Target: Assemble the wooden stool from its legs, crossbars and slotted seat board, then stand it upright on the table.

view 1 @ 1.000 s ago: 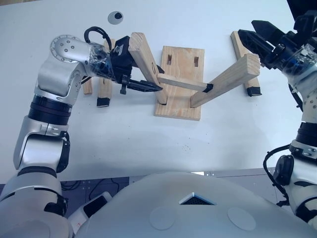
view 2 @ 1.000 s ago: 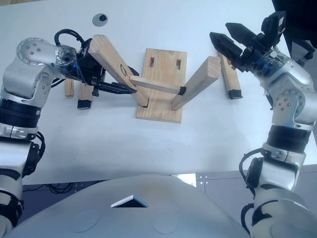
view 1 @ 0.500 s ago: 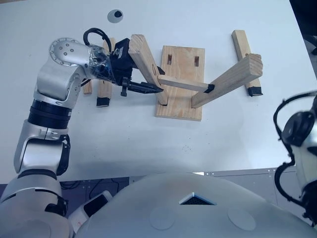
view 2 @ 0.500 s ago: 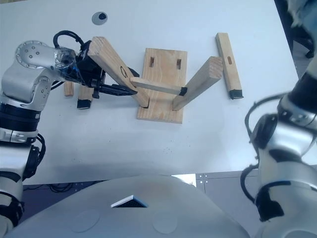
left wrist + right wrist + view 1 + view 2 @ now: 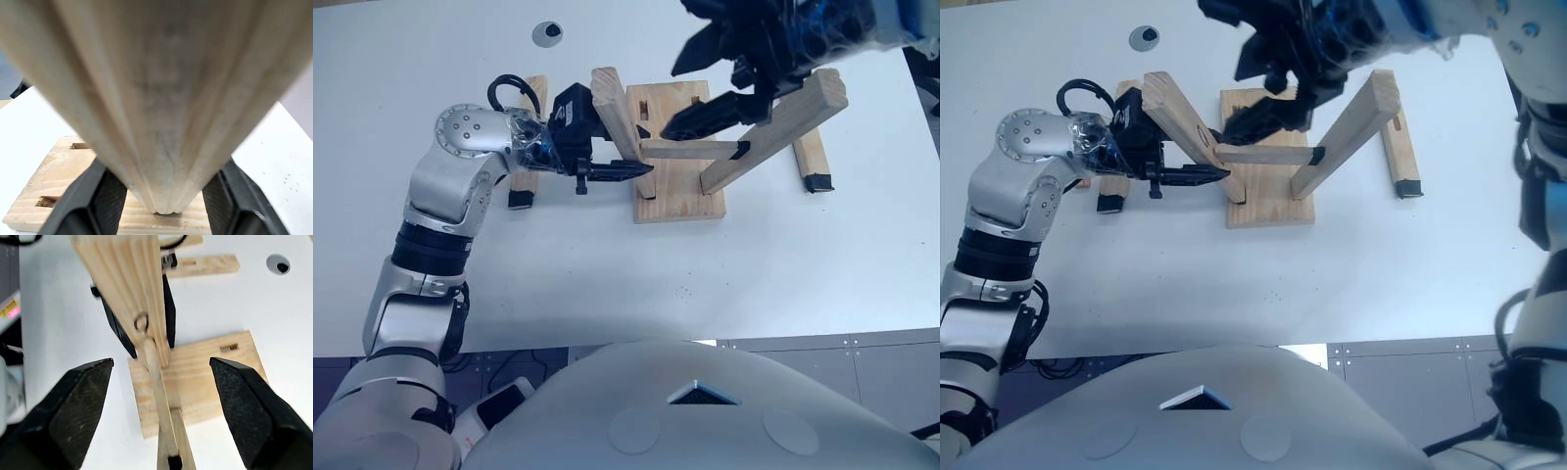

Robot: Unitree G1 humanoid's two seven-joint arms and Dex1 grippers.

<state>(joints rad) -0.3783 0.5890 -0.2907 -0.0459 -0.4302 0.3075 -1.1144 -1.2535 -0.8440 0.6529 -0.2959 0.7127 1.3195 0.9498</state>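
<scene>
The slotted seat board (image 5: 677, 201) lies flat on the white table. Two wooden legs stand slanted on it, joined by a thin crossbar (image 5: 690, 150). My left gripper (image 5: 631, 168) is shut on the left leg (image 5: 610, 113) low down, its black fingers (image 5: 93, 196) on either side. The right leg (image 5: 778, 127) leans outward, touched by nothing. My right gripper (image 5: 161, 364) hangs open over the crossbar, its fingers (image 5: 705, 116) spread wide and touching no wood.
A loose leg (image 5: 815, 162) with a black foot cap lies right of the board. More loose wooden pieces (image 5: 521, 186) lie left of it behind my left arm. A round hole (image 5: 546, 32) marks the far table. The near table is bare.
The right arm swung away from the far right side and now comes in from above over the crossbar. The left gripper keeps its hold on the left leg.
</scene>
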